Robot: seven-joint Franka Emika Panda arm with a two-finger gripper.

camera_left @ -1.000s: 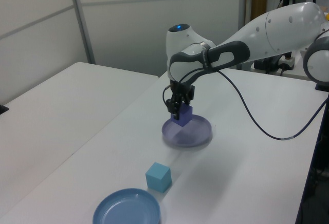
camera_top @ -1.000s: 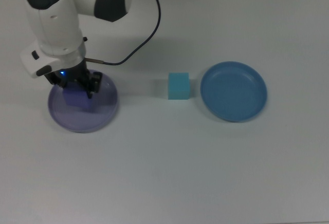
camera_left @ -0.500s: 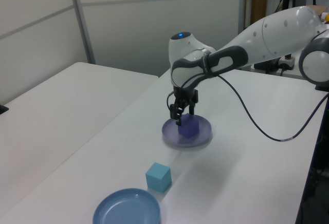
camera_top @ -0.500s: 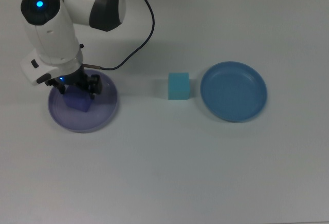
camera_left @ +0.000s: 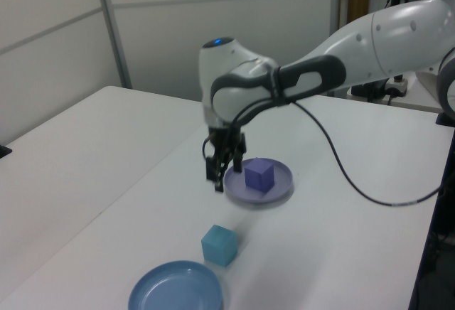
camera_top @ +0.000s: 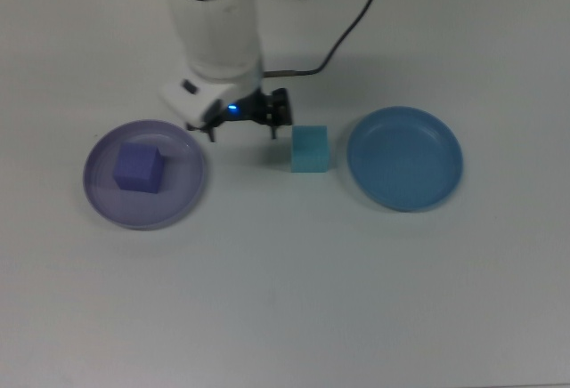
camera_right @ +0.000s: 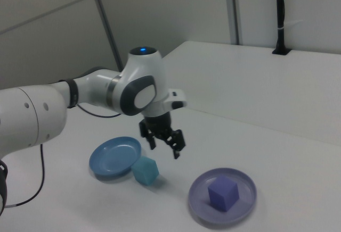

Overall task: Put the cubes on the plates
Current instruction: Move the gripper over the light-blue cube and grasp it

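On the white surface [camera_top: 294,281] sit two plates and two cubes. The purple cube [camera_top: 139,167] sits inside the light purple plate [camera_top: 188,189], at the top view's left. The purple cube has nothing touching it. The turquoise cube [camera_top: 310,149] sits on the bare surface, just beside the blue plate [camera_top: 405,158] but not on it. The blue plate is at the top view's right and has nothing in it.

The claw [camera_top: 242,128] hangs in the air between the purple plate and the turquoise cube. Its two black fingers [camera_top: 279,125] are spread wide apart and they hold nothing. In the right view the claw [camera_right: 167,146] is up above the surface, over the gap between the turquoise cube [camera_right: 145,171] and the purple plate [camera_right: 246,200]. In the left view the claw [camera_left: 222,173] points down just beside the purple plate's [camera_left: 281,186] rim. A black cable [camera_top: 343,36] runs from the white arm [camera_top: 218,23]
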